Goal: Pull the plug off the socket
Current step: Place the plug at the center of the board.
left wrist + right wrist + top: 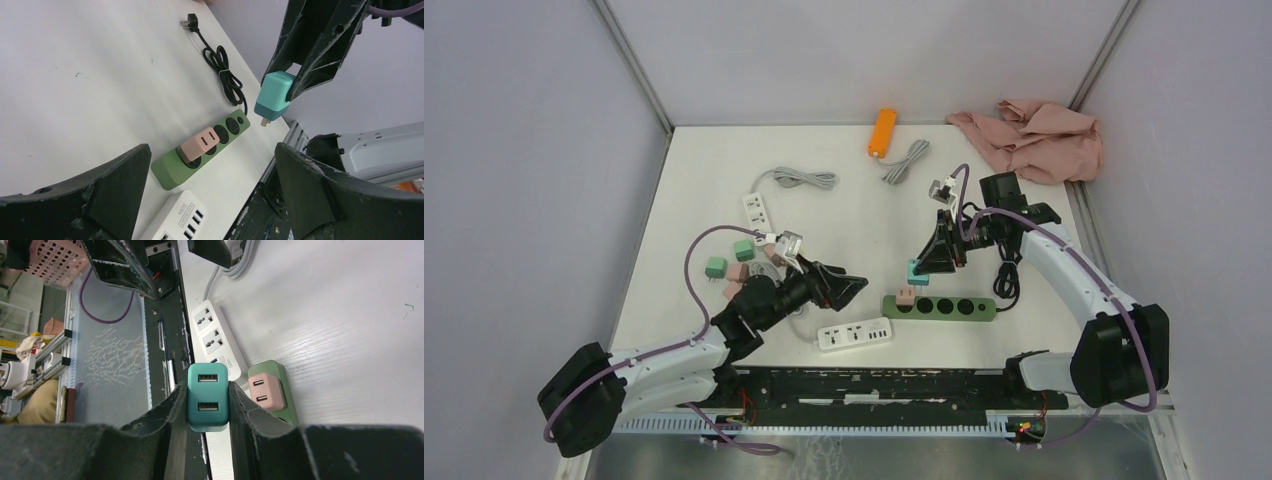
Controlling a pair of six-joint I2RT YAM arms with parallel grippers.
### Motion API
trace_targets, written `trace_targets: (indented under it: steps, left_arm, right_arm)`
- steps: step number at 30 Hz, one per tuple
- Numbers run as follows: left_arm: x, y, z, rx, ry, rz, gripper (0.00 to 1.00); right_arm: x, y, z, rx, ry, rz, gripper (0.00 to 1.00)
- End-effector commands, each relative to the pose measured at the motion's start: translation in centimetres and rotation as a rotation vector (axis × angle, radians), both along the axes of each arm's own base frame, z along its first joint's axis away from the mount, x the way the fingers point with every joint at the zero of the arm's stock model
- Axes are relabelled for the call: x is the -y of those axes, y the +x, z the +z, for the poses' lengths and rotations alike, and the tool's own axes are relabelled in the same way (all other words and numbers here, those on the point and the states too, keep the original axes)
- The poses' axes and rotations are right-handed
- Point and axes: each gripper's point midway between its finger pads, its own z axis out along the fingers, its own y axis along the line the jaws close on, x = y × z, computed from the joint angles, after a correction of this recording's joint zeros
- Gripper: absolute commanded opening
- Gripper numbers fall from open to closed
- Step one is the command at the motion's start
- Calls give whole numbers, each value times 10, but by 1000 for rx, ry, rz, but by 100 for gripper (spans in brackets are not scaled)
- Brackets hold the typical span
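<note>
A green socket strip point(944, 307) lies on the white table near the front. A pink plug point(907, 295) sits in its left-end socket. My right gripper point(924, 262) hangs just above that end, shut on a teal plug point(917, 271) that is lifted off the strip, its prongs bare in the left wrist view point(274, 95). In the right wrist view the teal plug point(208, 397) is clamped between both fingers, with the pink plug point(266, 391) and the strip point(288, 412) below. My left gripper point(852, 286) stands open and holds nothing, left of the strip point(167, 172).
A white USB strip point(856, 334) lies just left of the green one. Another white strip point(758, 210) with a grey cable, plus loose green point(716, 267) and pink adapters, sit at the left. A black cable point(1007, 283), orange box point(882, 131) and pink cloth point(1034, 135) lie behind.
</note>
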Motion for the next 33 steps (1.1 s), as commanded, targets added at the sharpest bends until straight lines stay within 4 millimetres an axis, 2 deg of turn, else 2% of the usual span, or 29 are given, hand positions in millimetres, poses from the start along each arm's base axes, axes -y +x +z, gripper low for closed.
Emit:
trace_targets:
  steps: [1, 8, 12, 16, 22, 33]
  left_arm:
    - [1, 2, 17, -69, -97, 23, 99]
    - [11, 3, 29, -129, -121, 5, 95]
    - [17, 6, 26, -165, -72, 10, 95]
    - [20, 10, 12, -189, 66, 84, 92]
    - [19, 13, -6, -170, 334, 237, 92]
    - [54, -3, 10, -108, 340, 147, 89]
  right_arm:
    - [-6, 7, 18, -21, 69, -3, 2]
    - [-7, 11, 17, -63, 70, -26, 3]
    - [-7, 14, 15, -91, 67, -42, 3]
    - [-7, 18, 14, -113, 63, -60, 3]
    - [-4, 26, 8, -152, 46, -100, 3]
    - [4, 42, 0, -188, 15, -190, 5]
